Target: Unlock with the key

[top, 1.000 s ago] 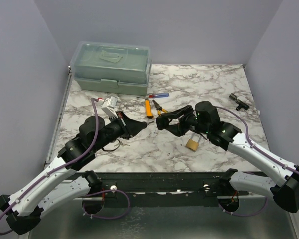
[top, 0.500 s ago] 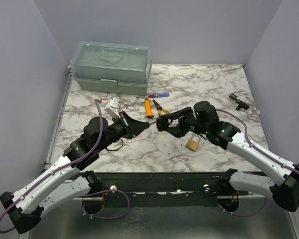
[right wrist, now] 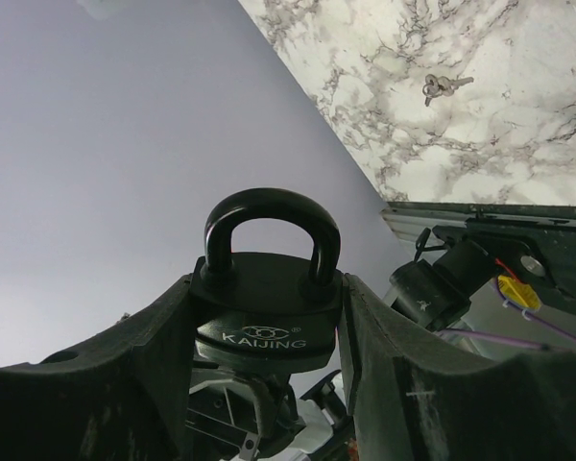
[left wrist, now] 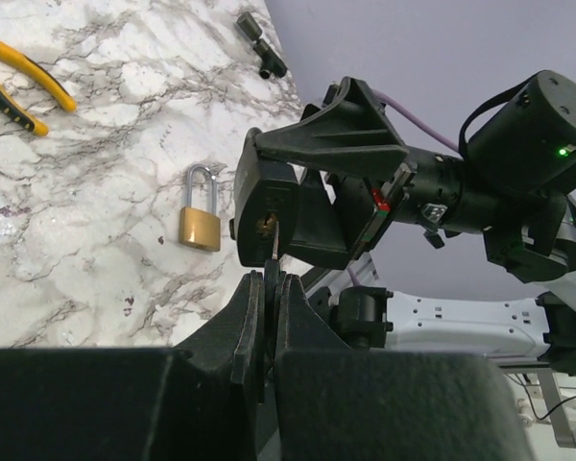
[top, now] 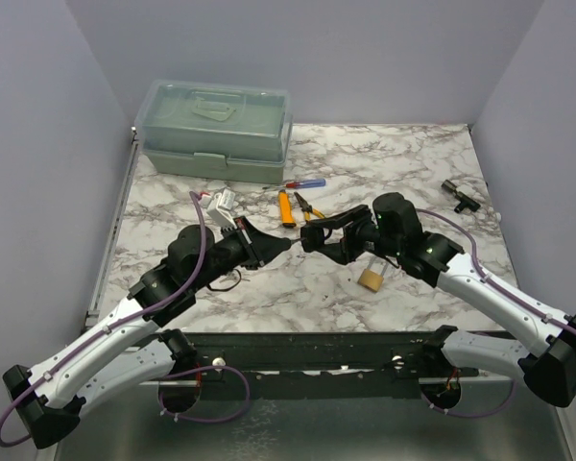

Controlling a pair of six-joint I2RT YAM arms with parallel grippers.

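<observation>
Two robot arms meet above the middle of a marble-patterned table (top: 413, 163). Your right gripper (right wrist: 267, 317) holds a black padlock (right wrist: 267, 288) off the table. Its fingers are clamped on the two sides of the lock body, and the shackle is closed.

Your left gripper (left wrist: 269, 288) comes in from the left with its fingers pressed together on a small key (left wrist: 273, 245). The blade sticks out from between the tips and reaches the brass-coloured keyhole (left wrist: 264, 226) in the lock's end face. You cannot tell from these views how far in it sits.

The padlock looks like solid metal, rigid and heavy for its size. Its smooth body could twist between the pads when you turn the key, so the firm side grip on the body is probably the right hold. The key is thin, stiff and light, and likely to swivel if pinched at its edge. It is best held flat across its head.

A brass padlock (top: 371, 279) lies on the table near the right arm. Yellow-handled pliers (top: 307, 206) lie just beyond the grippers, and a green toolbox (top: 216, 130) sits at the far left. A spare bunch of keys (right wrist: 444, 86) lies on the marble.
</observation>
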